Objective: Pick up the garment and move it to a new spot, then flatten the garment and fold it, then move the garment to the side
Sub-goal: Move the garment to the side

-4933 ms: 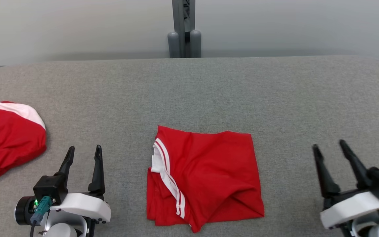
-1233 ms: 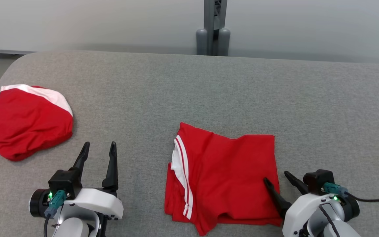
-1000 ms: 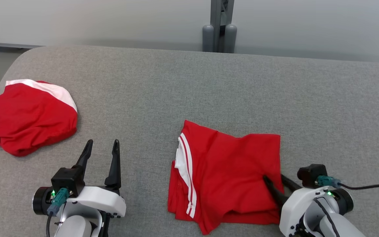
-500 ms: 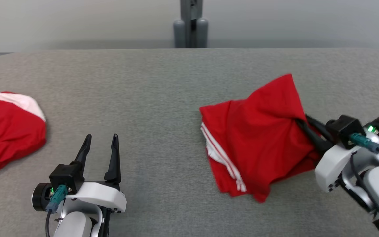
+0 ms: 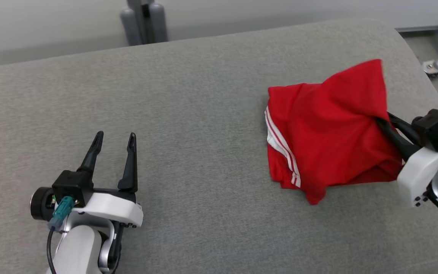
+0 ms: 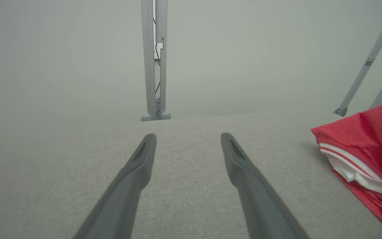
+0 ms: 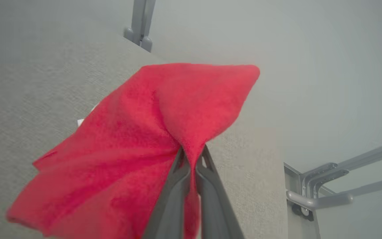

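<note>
- Nearest, at the lower left of the head view, the left jaws are standing spread wide and empty over the bare worktop, idling exactly as they were a second ago.
- At the right edge of that view, the right jaws are pressing together on the right-hand edge of the garment. A second ago they were still spread astride that edge while the cloth was lying flat, so this pinch is brand new.
- The garment, red with white stripes, is now being carried. Its pinched edge is rising into a peak, while its striped side is trailing low. That side is dragging on the worktop.
- It is now sitting in the upper right of the head view, near the worktop's rounded far corner, instead of at bottom centre. Part of that shift is the camera turning, since the grey post is sliding to the upper left.
- I judge that the folding is finished and the last step, moving the garment aside, is under way. Setting it down and letting go are remaining, and the single-edge pinch is probably loosening the fold.
</note>
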### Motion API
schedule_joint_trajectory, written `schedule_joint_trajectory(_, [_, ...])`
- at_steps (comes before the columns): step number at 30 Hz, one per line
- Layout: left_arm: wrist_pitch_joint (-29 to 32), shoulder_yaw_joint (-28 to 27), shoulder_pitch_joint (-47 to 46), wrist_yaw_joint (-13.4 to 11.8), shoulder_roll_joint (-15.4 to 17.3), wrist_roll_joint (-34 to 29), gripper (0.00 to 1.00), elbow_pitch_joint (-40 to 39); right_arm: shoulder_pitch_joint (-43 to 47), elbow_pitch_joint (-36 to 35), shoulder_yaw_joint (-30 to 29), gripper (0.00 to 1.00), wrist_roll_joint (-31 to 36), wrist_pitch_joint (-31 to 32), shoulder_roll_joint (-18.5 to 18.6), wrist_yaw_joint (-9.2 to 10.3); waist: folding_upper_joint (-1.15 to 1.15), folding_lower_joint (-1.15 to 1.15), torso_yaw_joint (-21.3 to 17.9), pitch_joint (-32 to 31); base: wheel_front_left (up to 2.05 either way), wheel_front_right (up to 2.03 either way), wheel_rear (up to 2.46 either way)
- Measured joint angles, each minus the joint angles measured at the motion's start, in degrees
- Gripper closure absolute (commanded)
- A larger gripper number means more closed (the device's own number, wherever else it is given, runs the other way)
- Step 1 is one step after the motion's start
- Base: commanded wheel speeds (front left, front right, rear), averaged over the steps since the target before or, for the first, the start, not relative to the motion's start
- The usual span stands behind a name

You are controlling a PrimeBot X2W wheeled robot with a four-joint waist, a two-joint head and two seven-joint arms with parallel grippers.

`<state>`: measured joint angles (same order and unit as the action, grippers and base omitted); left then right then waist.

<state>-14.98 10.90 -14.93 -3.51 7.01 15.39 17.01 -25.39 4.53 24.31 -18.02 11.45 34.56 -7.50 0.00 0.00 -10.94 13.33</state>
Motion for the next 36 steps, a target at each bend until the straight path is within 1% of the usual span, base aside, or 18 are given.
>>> schedule_joint_trajectory(4, [0.4, 0.7, -1.9, 0.4, 1.2, -0.9, 0.0, -0.1, -2.7, 8.1, 0.6, 1.0, 0.4, -3.8, 1.5, -0.01, 0.0, 0.0, -2.0, 2.4, 0.0, 0.0, 0.0])
schedule_joint_trajectory(9, [1.5, 2.1, -4.2, 1.0, 1.7, -1.8, 0.0, -1.3, -7.7, 19.2, 1.6, 1.0, 2.7, -9.8, 2.1, -0.01, 0.0, 0.0, -3.2, 5.7, 0.0, 0.0, 0.0])
schedule_joint_trajectory(12, [2.2, 2.9, -5.4, 1.4, 2.1, -2.4, 0.0, -1.9, -11.1, 25.7, 1.6, 1.0, 5.8, -12.7, 2.2, -0.01, 0.0, 0.0, -3.1, 7.7, 0.0, 0.0, 0.0])
schedule_joint_trajectory(15, [2.6, 3.7, -6.6, 1.5, 2.1, -2.8, 0.0, -2.7, -14.5, 31.8, 0.3, 1.0, 9.8, -15.7, 2.2, -0.01, 0.0, 0.0, -2.7, 9.5, 0.0, 0.0, 0.0])
schedule_joint_trajectory(19, [2.8, 4.4, -7.3, 1.9, 2.2, -3.0, 0.0, -3.1, -16.5, 37.9, -1.9, 1.0, 13.0, -17.9, 0.6, -0.01, 0.0, 0.0, -1.6, 11.3, 0.0, 0.0, 0.0])
schedule_joint_trajectory(20, [2.8, 4.5, -7.5, 1.9, 2.2, -3.0, 0.0, -3.1, -17.0, 39.4, -2.6, 0.73, 13.2, -18.1, -0.1, -0.01, 0.0, 0.0, -1.4, 11.5, 0.0, 0.0, 0.0])
schedule_joint_trajectory(21, [2.8, 4.5, -7.7, 1.9, 2.2, -3.0, 0.0, -3.1, -17.3, 40.8, -3.2, 0.28, 13.6, -18.2, -0.7, -0.01, 0.0, 0.0, -1.2, 11.7, 0.0, 0.0, 0.0])
schedule_joint_trajectory(22, [2.8, 4.6, -7.7, 1.9, 2.2, -3.0, 0.0, -3.1, -17.5, 41.9, -4.3, 0.0, 14.3, -18.9, -1.2, -0.02, 0.0, 0.0, -1.1, 11.9, 0.0, 0.0, 0.0])
schedule_joint_trajectory(27, [2.5, 4.6, -7.6, 1.7, 2.2, -2.7, 0.0, -2.4, -17.9, 46.4, -10.0, 0.0, 16.2, -20.0, -3.9, -0.01, 0.0, 0.0, -1.5, 11.1, 0.0, 0.0, 0.0])
schedule_joint_trajectory(30, [2.3, 4.5, -7.2, 1.7, 2.4, -2.5, 0.0, -1.9, -17.3, 47.3, -15.1, 0.0, 16.2, -20.6, -5.1, -0.01, 0.0, 0.0, -1.7, 9.9, 0.0, 0.0, 0.0])
schedule_joint_trajectory(32, [2.0, 4.3, -6.5, 1.4, 2.6, -2.2, 0.0, -1.7, -15.7, 46.5, -18.4, 0.0, 16.0, -21.7, -6.3, 0.0, 0.0, 0.0, -1.7, 9.0, 0.0, 0.0, 0.0])
schedule_joint_trajectory(33, [2.0, 4.3, -6.5, 1.4, 2.6, -2.2, 0.0, -1.7, -15.7, 46.5, -18.4, 0.0, 16.0, -21.7, -6.3, 0.0, 0.0, 0.0, -1.7, 9.0, 0.0, 0.0, 0.0])
schedule_joint_trajectory(36, [1.8, 3.8, -5.6, 1.0, 2.8, -1.8, 0.0, -1.4, -12.7, 41.7, -22.6, 0.0, 14.9, -24.1, -9.3, 0.0, 0.0, 0.0, -1.6, 7.4, 0.0, 0.0, 0.0])
